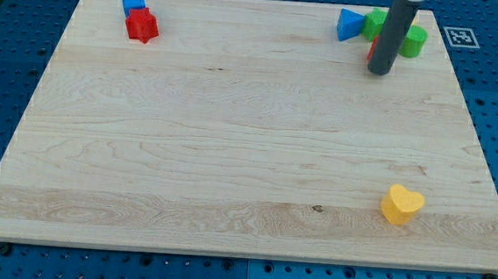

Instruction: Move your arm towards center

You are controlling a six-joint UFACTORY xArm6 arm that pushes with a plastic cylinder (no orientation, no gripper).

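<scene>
My tip (379, 71) stands on the wooden board (231, 138) near the view's top right. Just behind the rod a red block (372, 50) is mostly hidden. A blue triangular block (349, 25) lies up and left of the tip, with a green block (375, 22) beside it. Another green block (413, 41) lies to the right of the rod. A blue block (133, 2) and a red star-shaped block (141, 26) touch each other at the top left. A yellow heart-shaped block (401, 204) sits at the lower right.
The board lies on a blue perforated table (8, 61). A black-and-white marker tag (459, 36) is fixed off the board's top right corner.
</scene>
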